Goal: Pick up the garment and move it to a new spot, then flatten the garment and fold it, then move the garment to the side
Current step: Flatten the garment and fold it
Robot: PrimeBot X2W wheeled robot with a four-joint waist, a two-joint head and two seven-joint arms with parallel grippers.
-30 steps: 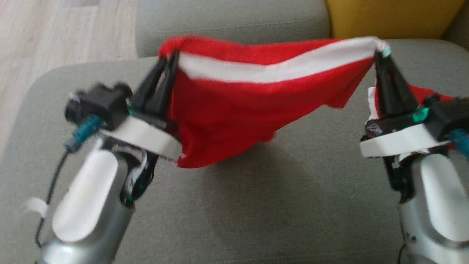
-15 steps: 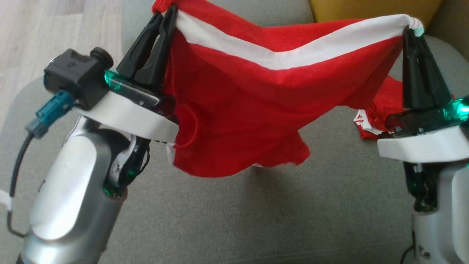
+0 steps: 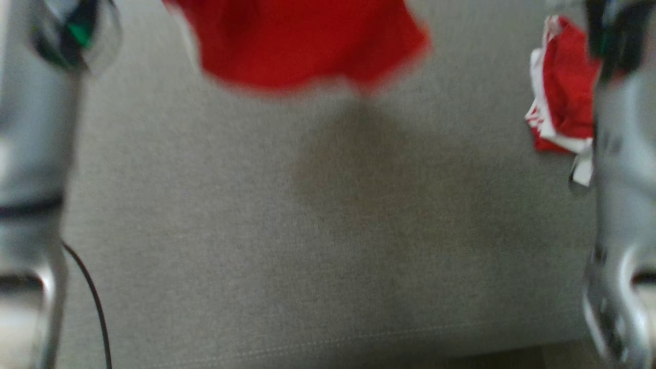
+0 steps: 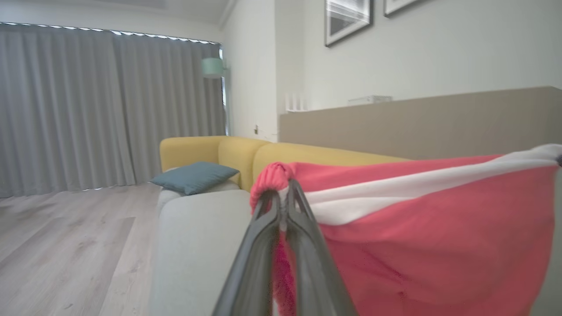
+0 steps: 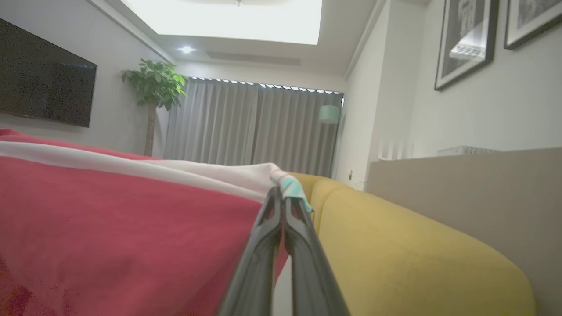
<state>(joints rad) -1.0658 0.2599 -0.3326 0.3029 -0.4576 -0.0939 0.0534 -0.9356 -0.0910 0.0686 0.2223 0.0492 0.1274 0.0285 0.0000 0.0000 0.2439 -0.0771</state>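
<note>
Head view: the whole frame is motion-blurred. The red garment with a white band [image 3: 307,46] is cut by the top edge and its lower hem is smeared. The pale left forearm [image 3: 31,154] and pale right forearm [image 3: 622,205] run off the side edges, detail unreadable. A red-and-white fabric fold [image 3: 561,102] sits partly behind the right forearm; whether it joins the garment cannot be told.

Left wrist view: the garment runs off the right and bottom edges. Bunched fabric covers the left gripper [image 4: 284,191] tips.

Right wrist view: the garment runs off the left and bottom edges. The right gripper [image 5: 281,191] finger bases are cut off at the bottom.

Home living rm, yellow sofa [image 5: 395,254], curtains [image 4: 88,109], wall TV [image 5: 44,83]
</note>
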